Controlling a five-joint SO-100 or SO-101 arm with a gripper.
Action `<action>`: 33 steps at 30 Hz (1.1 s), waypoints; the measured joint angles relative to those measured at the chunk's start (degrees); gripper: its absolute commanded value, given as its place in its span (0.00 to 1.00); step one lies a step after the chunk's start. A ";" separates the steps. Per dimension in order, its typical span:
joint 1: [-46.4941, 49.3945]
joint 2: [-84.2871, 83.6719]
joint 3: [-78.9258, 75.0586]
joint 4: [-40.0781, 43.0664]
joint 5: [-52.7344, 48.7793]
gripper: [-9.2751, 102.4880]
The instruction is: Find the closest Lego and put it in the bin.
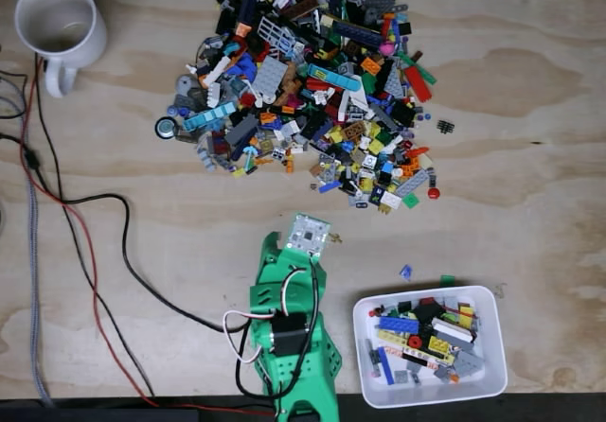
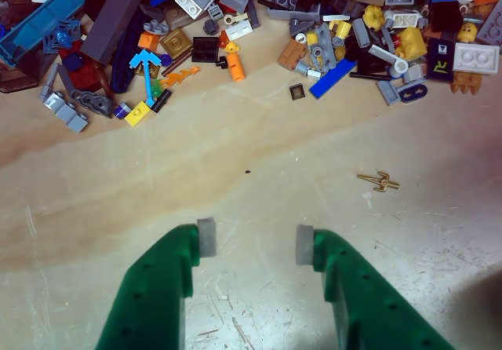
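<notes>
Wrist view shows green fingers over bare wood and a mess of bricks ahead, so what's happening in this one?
A green arm's end effector hangs open and empty above the wooden table, facing the near edge of a big Lego pile. A small gold piece lies alone on the wood, apart from the pile and closer to the fingers. The white bin beside the arm already holds a number of bricks. A white mug stands in the far corner.

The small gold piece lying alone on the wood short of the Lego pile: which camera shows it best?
The wrist view: the gold piece lies sharp and unobstructed on the table, ahead and right of the open gripper. In the fixed view, it is a tiny gold speck beside the arm's tip, its colour visible but its shape less clear.
</notes>
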 measured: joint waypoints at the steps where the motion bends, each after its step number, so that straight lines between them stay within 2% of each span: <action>1: 0.00 0.00 0.00 0.18 0.00 0.20; 18: 0.97 -0.62 0.00 0.26 2.20 0.21; 21: -0.70 -5.54 0.00 -0.44 3.60 0.21; 24: -5.98 -15.91 0.00 -5.45 7.56 0.21; 29: -17.84 -36.83 -0.62 -18.90 15.73 0.22; 33: -22.59 -52.65 -4.48 -28.83 19.07 0.23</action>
